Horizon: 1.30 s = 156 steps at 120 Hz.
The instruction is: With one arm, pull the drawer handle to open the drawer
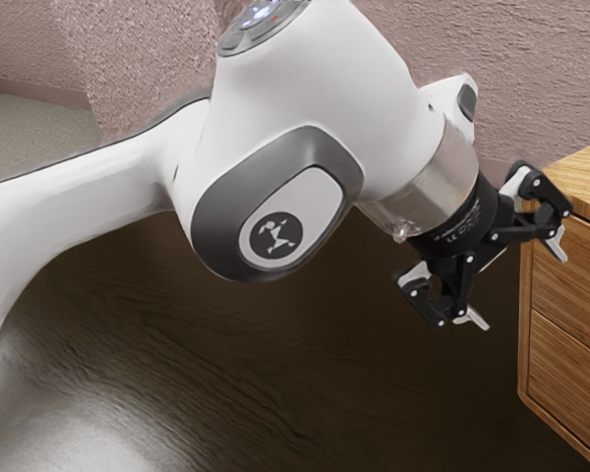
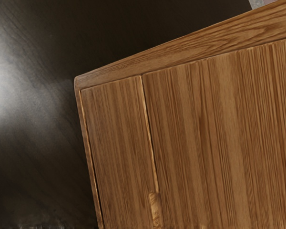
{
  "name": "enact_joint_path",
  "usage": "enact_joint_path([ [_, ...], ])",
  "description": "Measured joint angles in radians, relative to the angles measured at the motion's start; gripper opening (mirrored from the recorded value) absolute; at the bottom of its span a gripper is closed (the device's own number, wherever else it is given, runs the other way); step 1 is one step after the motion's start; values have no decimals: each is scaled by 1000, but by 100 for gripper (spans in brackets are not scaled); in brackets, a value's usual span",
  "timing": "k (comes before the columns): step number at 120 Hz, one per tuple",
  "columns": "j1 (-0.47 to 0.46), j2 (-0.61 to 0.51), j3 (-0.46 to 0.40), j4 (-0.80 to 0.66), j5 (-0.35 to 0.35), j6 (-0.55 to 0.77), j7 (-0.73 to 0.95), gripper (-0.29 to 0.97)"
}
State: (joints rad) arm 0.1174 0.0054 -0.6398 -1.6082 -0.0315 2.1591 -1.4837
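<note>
Exterior view: spread tool [image 1: 519, 283] beside drawer cabinet [image 1: 573, 295]

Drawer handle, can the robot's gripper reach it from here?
Probably yes. The open gripper hangs right beside the cabinet front with nothing between them, and the wrist view has the small wooden handle close ahead of it.

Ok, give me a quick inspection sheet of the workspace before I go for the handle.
surface: dark wood-grain top.
job's things: wooden cabinet at the exterior view's right; drawer fronts look flush and shut; small wooden handle on one front.
clutter: nothing seen.
gripper: jaws open, holding nothing, just short of the cabinet's front.
cables: nothing seen.
surroundings: pink textured wall behind.
</note>
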Motion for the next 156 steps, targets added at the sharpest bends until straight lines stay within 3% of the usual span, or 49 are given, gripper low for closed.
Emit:
enact_joint_path([
  [40,-31,42,-53,2,-8,33,-18,64],
  [56,-2,61,-77,7,-4,60,-22,64],
  [105,-1,151,-84,60,7,100,-30,64],
  [156,-36,148,-80,48,3,102,-35,53],
])
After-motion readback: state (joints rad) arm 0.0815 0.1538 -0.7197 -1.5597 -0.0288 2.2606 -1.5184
